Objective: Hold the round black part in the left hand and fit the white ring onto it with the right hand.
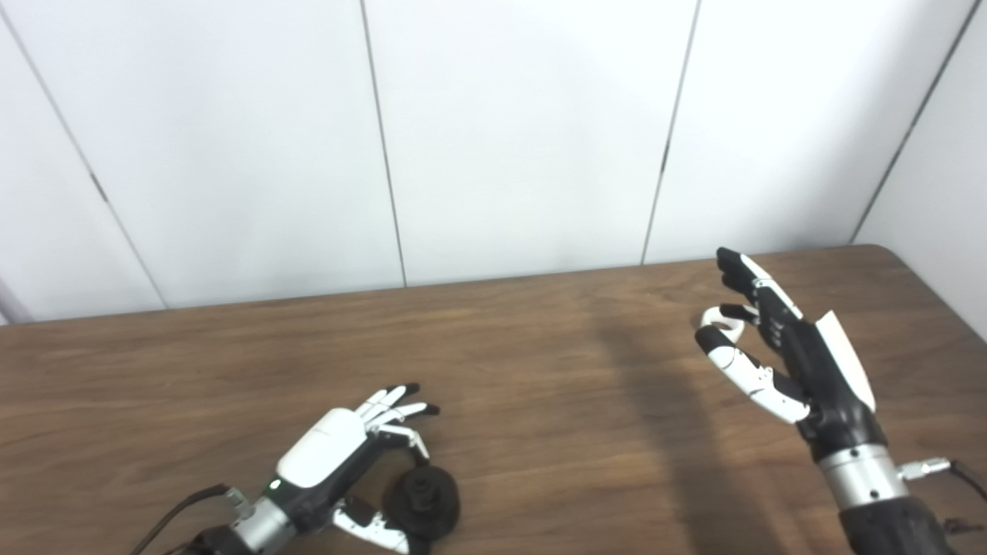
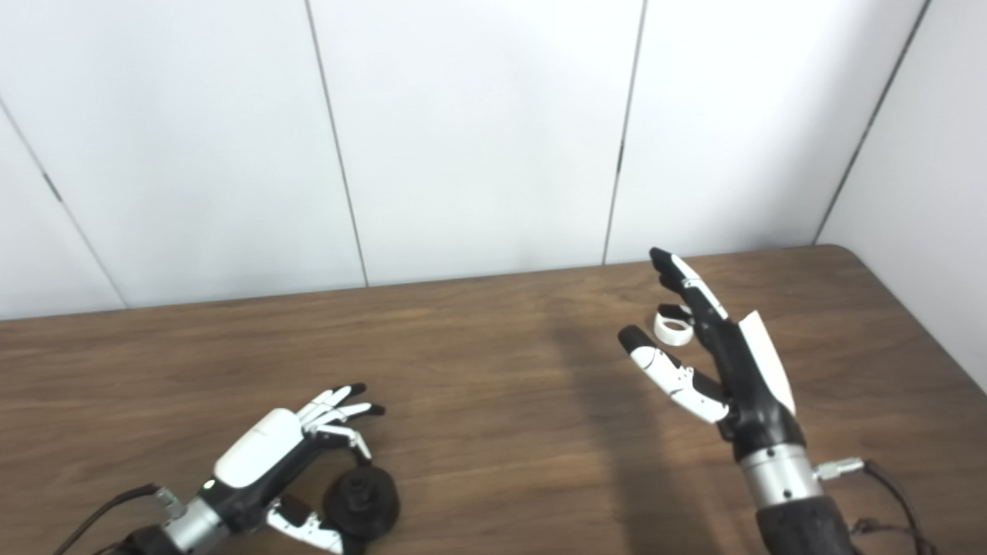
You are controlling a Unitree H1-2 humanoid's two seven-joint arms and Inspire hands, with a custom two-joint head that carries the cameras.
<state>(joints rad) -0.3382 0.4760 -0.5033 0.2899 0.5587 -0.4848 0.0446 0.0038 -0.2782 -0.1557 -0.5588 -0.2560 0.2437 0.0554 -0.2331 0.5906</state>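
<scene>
The round black part (image 1: 424, 501) is held in my left hand near the front edge of the wooden table, left of centre. My left hand (image 1: 331, 455) holds it, thumb on the near side and index finger on the far side. The white ring (image 2: 673, 327) lies on the table at the far right. My right hand (image 2: 732, 362) is raised just right of the ring, open, fingers pointing up and away and thumb spread toward the ring. In the left eye view the thumb tip partly covers the ring (image 1: 721, 314).
White wall panels stand behind the table's far edge. The table's right edge runs close to the right arm. Cables trail from both wrists at the bottom of the picture. A broad stretch of bare wood lies between the two hands.
</scene>
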